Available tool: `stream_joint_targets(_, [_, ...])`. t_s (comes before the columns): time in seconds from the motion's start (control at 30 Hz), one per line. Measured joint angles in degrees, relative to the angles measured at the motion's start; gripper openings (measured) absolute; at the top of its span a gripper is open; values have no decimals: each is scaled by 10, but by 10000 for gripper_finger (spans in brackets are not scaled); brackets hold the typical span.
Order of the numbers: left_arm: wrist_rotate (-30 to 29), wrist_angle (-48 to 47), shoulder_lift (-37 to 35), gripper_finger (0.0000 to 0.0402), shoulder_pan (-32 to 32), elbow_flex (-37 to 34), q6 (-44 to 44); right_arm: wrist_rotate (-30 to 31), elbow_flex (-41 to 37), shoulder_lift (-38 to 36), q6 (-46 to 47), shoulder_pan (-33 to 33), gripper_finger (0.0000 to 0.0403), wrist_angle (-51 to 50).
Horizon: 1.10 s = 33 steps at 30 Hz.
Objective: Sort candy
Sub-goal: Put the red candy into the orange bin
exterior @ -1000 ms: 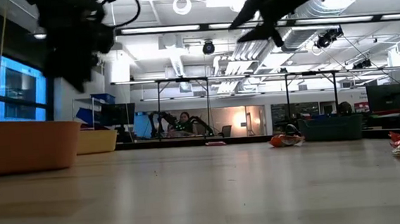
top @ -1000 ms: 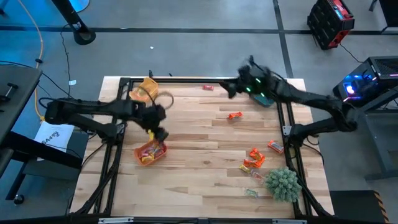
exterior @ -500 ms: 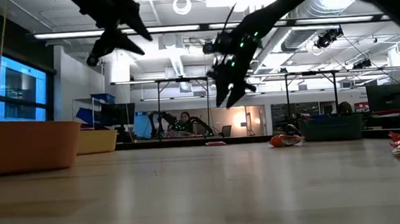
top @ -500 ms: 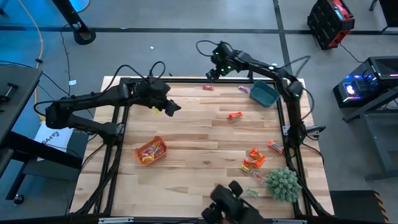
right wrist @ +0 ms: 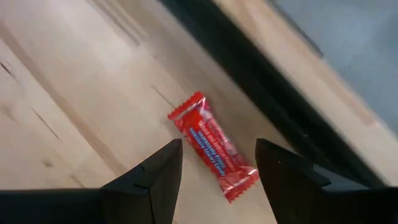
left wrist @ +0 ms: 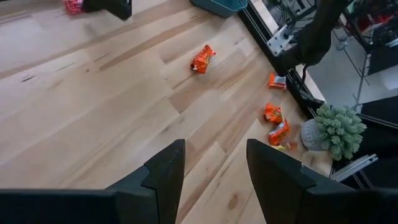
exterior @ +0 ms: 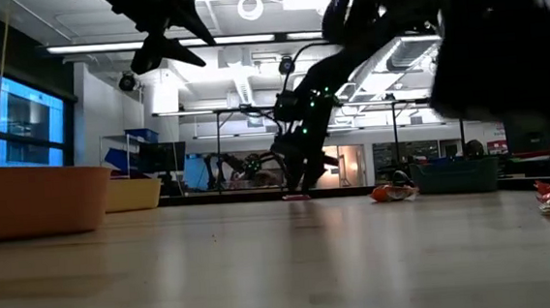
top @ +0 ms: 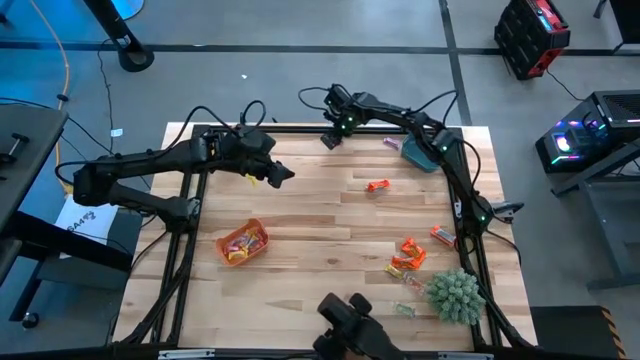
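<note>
Wrapped candy lies scattered on the wooden table. A red piece (top: 333, 141) (right wrist: 212, 144) lies flat by the far edge, an orange one (top: 377, 185) mid-table, and several (top: 410, 255) toward the right edge. My right gripper (top: 330, 135) (right wrist: 217, 180) is open, low over the red piece, fingers to either side and short of it. My left gripper (top: 280, 175) (left wrist: 214, 180) is open and empty, high above the table's far left part. The orange tray (top: 243, 243) holds several candies. The teal tray (top: 425, 152) sits at the far right.
The yellow tray (exterior: 132, 193) stands behind the orange tray (exterior: 31, 198), mostly under my left arm in the high view. A spiky green plant ball (top: 455, 295) sits at the near right corner. A dark object (top: 345, 322) juts in at the near edge. Black frame rails border the table.
My left gripper rose from beside the orange tray and swung toward the far edge. My right gripper moved from beside the teal tray leftward along the far edge, then came down over the red candy. A dark object appeared at the near edge.
</note>
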Motion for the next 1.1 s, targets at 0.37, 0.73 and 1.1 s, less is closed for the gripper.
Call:
stream_joint_targets(0.37, [-12, 25, 0, 166, 1, 0, -1, -17, 2, 14, -36, 2, 115, -5])
stream_joint_targets(0.73, [-27, 129, -93, 166, 12, 0, 93, -228, 1, -96, -62, 47, 6, 20])
stream_joint_targets(1.1, [-109, 126, -208, 166, 28, 0, 134, -318, 0, -94, 37, 280, 5, 280])
